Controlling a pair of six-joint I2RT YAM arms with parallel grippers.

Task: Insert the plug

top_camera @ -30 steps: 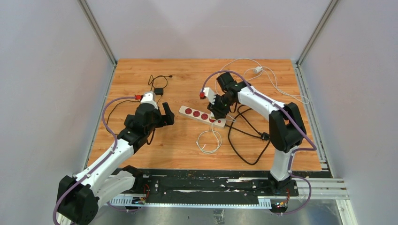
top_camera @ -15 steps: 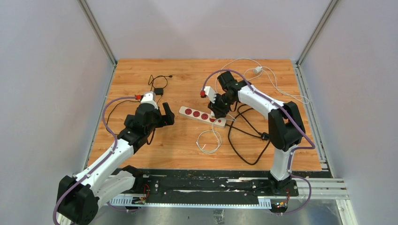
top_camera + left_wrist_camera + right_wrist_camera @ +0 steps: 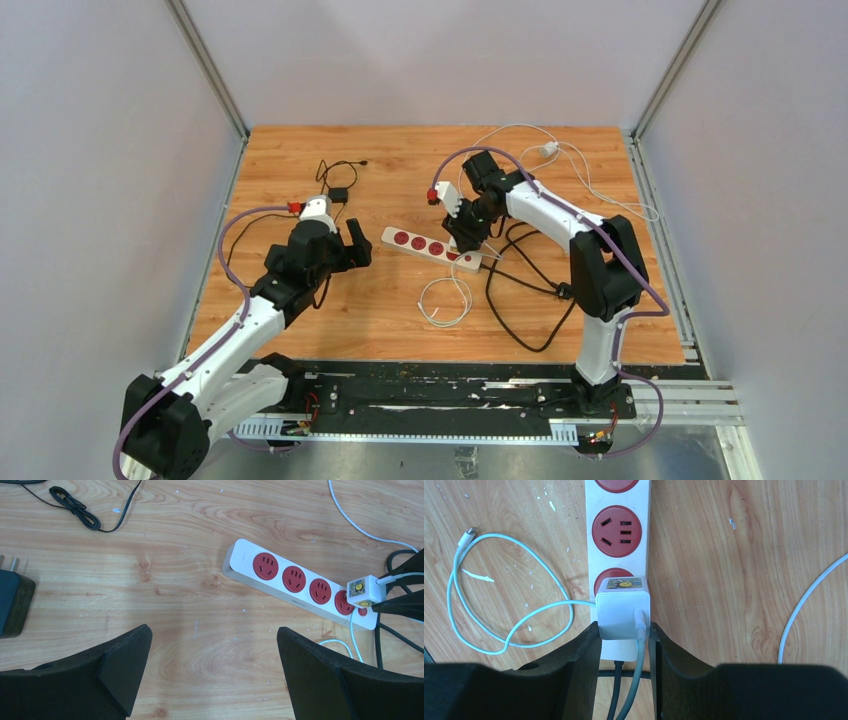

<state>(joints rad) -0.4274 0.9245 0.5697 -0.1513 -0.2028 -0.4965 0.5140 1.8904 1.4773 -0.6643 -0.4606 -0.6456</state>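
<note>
A white power strip [image 3: 428,246] with red sockets lies slanted mid-table; it also shows in the left wrist view [image 3: 295,580] and the right wrist view [image 3: 621,530]. My right gripper [image 3: 624,630] is shut on a white cube plug [image 3: 621,611] with a yellow sticker, which sits over the strip's end socket beside the switch. The plug also shows in the left wrist view [image 3: 363,591]. I cannot tell how deep its pins sit. My left gripper [image 3: 215,645] is open and empty above bare wood, left of the strip.
The plug's white cable [image 3: 499,605] loops on the wood in front of the strip. Black cables [image 3: 530,300] coil to the right of the strip. A black adapter [image 3: 12,602] with its thin cord lies at the far left. Another white charger [image 3: 550,149] lies at the back.
My right wrist has shifted very slightly at the strip's end, still holding the plug. The left arm and the strip have not moved.
</note>
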